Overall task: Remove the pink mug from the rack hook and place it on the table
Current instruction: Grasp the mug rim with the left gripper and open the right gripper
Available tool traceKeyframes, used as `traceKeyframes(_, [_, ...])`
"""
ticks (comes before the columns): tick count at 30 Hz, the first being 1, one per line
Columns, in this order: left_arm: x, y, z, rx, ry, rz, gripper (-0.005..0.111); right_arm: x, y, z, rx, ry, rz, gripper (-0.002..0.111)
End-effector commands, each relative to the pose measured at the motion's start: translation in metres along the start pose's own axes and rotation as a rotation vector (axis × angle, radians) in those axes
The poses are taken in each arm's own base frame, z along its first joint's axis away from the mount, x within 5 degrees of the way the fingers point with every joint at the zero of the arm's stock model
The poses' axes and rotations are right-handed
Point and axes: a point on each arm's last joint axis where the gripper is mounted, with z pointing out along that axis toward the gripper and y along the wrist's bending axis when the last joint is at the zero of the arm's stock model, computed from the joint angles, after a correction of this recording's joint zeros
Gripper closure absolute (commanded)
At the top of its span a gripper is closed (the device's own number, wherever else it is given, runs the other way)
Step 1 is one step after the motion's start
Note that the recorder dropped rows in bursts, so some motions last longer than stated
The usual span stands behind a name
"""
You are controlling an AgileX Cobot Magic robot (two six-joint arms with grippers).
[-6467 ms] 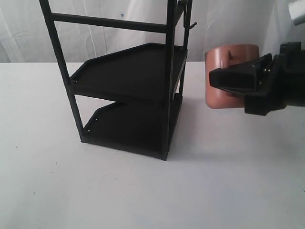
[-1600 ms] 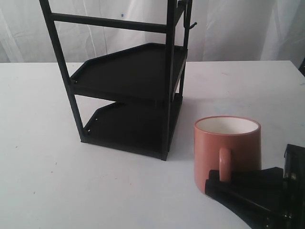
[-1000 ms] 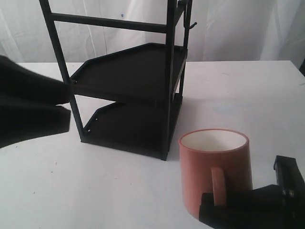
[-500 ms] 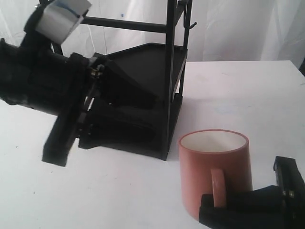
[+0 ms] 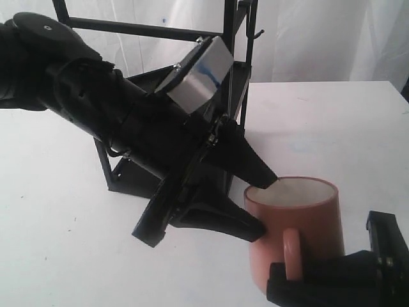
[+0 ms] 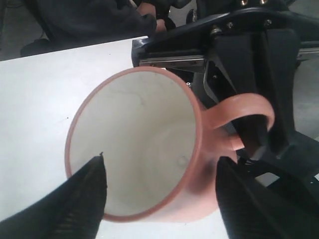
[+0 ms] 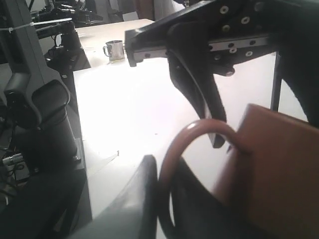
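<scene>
- A black two-shelf rack (image 5: pixel 228 19) stood near the far edge of the bench (image 5: pixel 51 256).
- A white curtain (image 5: pixel 319 38) hung behind that edge.
- A small metal cup (image 7: pixel 114 50) stood far off.

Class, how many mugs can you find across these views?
2. The pink mug stands on the table near the rack. A small metal mug sits far off in the right wrist view. Others may be hidden.

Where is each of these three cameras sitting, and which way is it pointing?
Exterior: off the arms, facing across the table at the rack and pink mug; shows left pincer, right pincer.
Left wrist: on the left arm, looking down into the mug between its own fingers.
Right wrist: on the right arm, looking along its fingers at the mug's handle.
Shared: both wrist views show the mug and the other arm's pincer.
</scene>
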Motion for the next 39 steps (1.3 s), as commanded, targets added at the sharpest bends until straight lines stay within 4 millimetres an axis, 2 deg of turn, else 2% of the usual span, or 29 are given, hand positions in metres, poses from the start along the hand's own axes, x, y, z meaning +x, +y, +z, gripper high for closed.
traceKeyframes(1, [-0.001,0.001,0.005,0.064,-0.008,-0.001,0.044,-0.005,0.000,0.000,-0.009,-0.030,-0.002,0.108])
traceKeyframes(7, [0.001,-0.007,0.005,0.179,0.009,0.016,0.049,-0.005,0.000,0.000,-0.009,-0.028,-0.003,0.108])
traceKeyframes(11, [-0.010,-0.010,-0.001,0.260,0.007,0.027,0.049,-0.005,0.000,0.000,-0.009,-0.028,-0.003,0.108])
traceKeyframes(16, [-0.017,-0.006,-0.005,0.246,0.046,0.030,0.049,-0.005,0.000,0.000,-0.009,-0.028,-0.003,0.108])
traceKeyframes(19, [-0.010,-0.004,0.004,0.276,0.059,0.021,0.049,-0.005,0.000,0.000,-0.009,-0.028,-0.003,0.108])
traceKeyframes(22, [-0.001,-0.006,0.023,0.343,0.104,0.041,0.049,-0.005,0.000,0.000,-0.009,-0.028,-0.003,0.108])
traceKeyframes(24, [0.002,-0.007,0.029,0.363,0.111,0.039,0.054,-0.005,0.000,0.000,-0.009,-0.028,-0.003,0.108])
traceKeyframes(26, [0.004,-0.006,0.031,0.359,0.123,0.039,0.066,-0.005,0.000,0.000,-0.009,-0.028,-0.003,0.108])
traceKeyframes(27, [0.005,-0.002,0.032,0.320,0.129,0.042,0.079,-0.005,0.000,0.000,-0.009,-0.028,-0.003,0.108])
traceKeyframes(28, [0.005,-0.001,0.033,0.305,0.131,0.044,0.087,-0.005,0.000,0.000,-0.009,-0.028,-0.003,0.108])
traceKeyframes(29, [0.005,0.001,0.033,0.283,0.135,0.043,0.103,-0.005,0.000,0.000,-0.009,-0.028,-0.003,0.108])
traceKeyframes(30, [0.005,0.002,0.034,0.272,0.137,0.044,0.107,-0.005,0.000,0.000,-0.009,-0.028,-0.003,0.108])
traceKeyframes(39, [0.004,0.005,0.034,0.236,0.127,0.041,0.107,-0.006,-0.001,0.000,0.001,-0.034,0.019,0.108])
